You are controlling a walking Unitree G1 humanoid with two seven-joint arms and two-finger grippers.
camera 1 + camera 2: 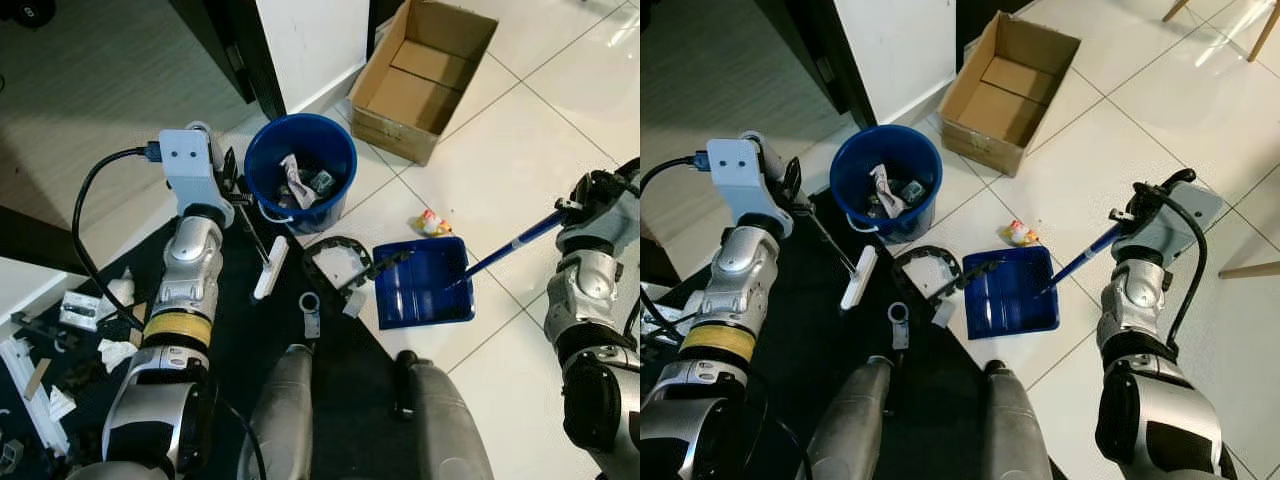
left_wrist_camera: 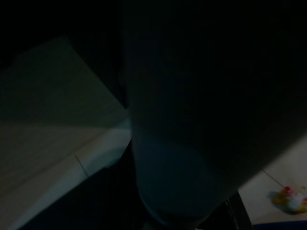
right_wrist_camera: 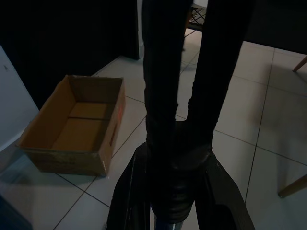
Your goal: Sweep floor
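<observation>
The sweeping was at the gathering step. The right end effector was clenched on the handle of the blue dustpan, whose pan lay flat on the white tiled floor, mouth toward the dark mat. The left end effector grasped the thin rod of a small white brush, its head resting at the mat's edge, left of the dustpan. A crumpled wrapper lay just beyond the pan's far edge. Next, the brush probably needed to sweep a black ring into the pan. A blue bucket with rubbish stood far-left; a cardboard box farther off. The black ring between brush and pan was the rubbish to gather.
</observation>
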